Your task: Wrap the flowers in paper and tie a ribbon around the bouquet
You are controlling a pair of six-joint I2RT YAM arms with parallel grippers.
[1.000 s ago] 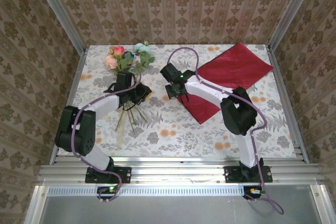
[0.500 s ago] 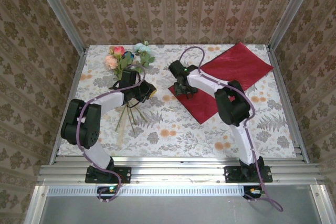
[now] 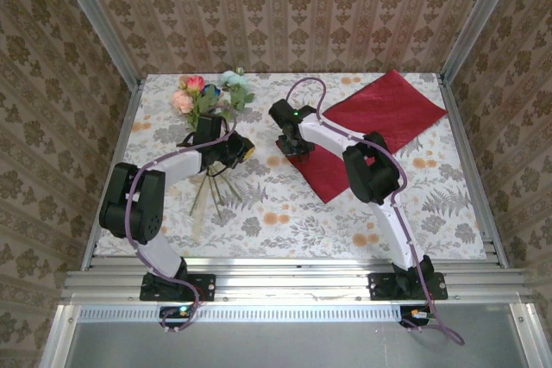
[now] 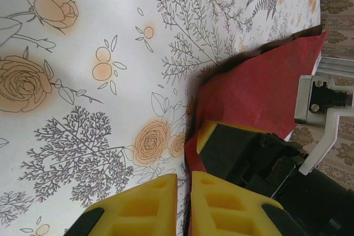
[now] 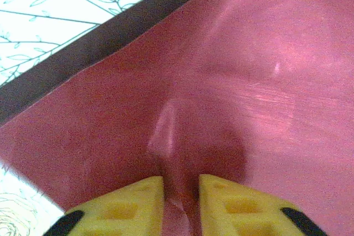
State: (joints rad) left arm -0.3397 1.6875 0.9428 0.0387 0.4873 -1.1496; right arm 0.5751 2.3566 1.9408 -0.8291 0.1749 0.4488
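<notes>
Red paper [image 3: 384, 114] lies open and flat on the right half of the flowered tablecloth [image 3: 285, 213], with one corner pointing toward the middle of the table. The flowers [image 3: 205, 96] lie well apart from it on the left. Their blooms are toward the back wall, their thin stems run toward the near edge, and no part of them is on the sheet. I judge from this that the task is only at its beginning: nothing is wrapped, no cone is formed, and the tying with the ribbon is not yet possible. The right gripper [image 5: 181, 186] is at the middle corner of the paper. Its fingers are closing on a small raised fold of the sheet, but it does not yet have hold of the paper. The step in hand seems to be moving or arranging the sheet so that it can receive the flowers. The left gripper [image 4: 184, 181] hangs low over the cloth between the stems and that same corner. Its fingers are almost together, with only a thin slit, and I see nothing between them. What remains is to put the flowers on the paper, roll it around them, and bind the bouquet.
</notes>
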